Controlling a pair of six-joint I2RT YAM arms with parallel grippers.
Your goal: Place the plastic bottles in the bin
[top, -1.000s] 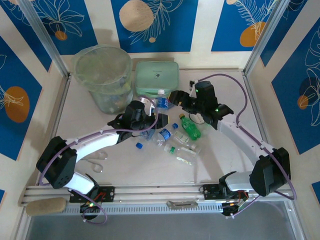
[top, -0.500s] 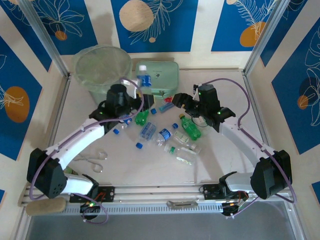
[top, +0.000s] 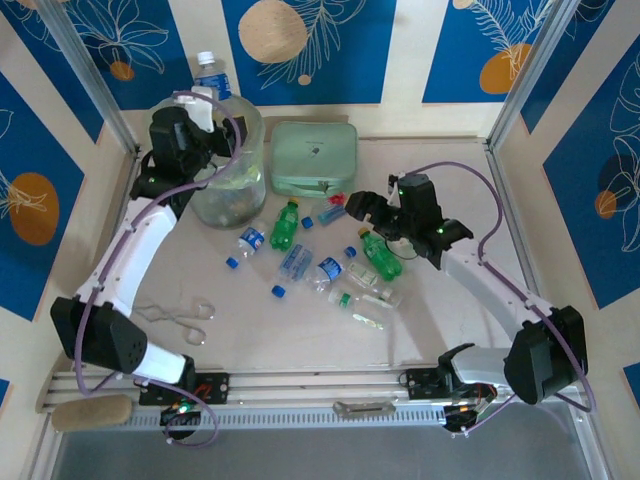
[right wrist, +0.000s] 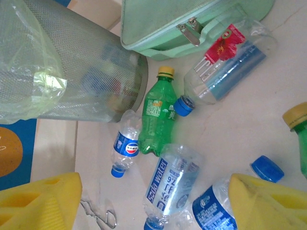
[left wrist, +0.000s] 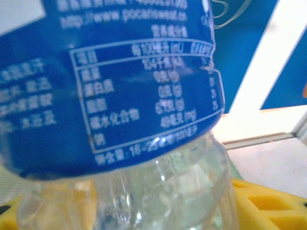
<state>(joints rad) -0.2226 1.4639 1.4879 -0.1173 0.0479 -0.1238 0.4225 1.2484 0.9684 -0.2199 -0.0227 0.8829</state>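
Presently we are noting the left gripper (top: 203, 98) clamping a bottle (top: 208, 70) above the bin (top: 240, 178); the right gripper (top: 362, 208) is hanging wide, empty, over tabletop bottles (top: 328, 270).

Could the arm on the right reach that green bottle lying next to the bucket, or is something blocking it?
Probably yes. The green bottle lies flat on the table just ahead of the right tool, whose jaws are open. Nothing covers it, though a blue-labelled bottle lies close beside it.
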